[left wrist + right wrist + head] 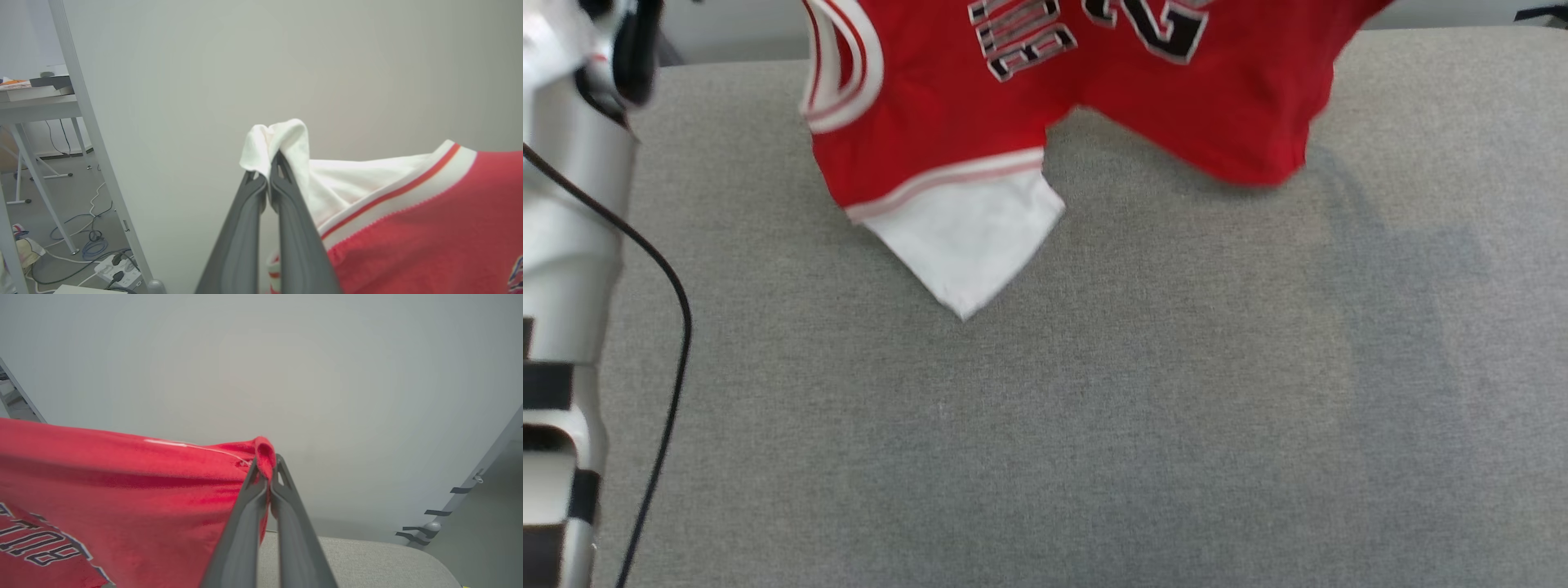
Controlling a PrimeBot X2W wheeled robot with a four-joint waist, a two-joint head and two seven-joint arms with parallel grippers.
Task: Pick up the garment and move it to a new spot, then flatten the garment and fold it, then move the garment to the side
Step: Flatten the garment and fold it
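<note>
At the left edge of the head view, the pale left forearm [572, 245] is noted, with a black cable [678, 327] hanging beside it. The left end effector [268, 181] is clenched on a bunched fold of white sleeve cloth.

The garment [947, 122] is held aloft over the far edge of the grey fabric surface [1094, 449]. Its long axis is stretched left to right between the two arms. The lettering [1021, 37] is seen sideways. One white sleeve [968, 245] hangs lowest, left of centre; contact with the surface cannot be confirmed.

The right end effector [267, 475] is clenched on a red fold at the garment's opposite end.

The carrying step is judged under way. Laying the cloth down is judged to need both arms lowered evenly, since it hangs below and between them.
</note>
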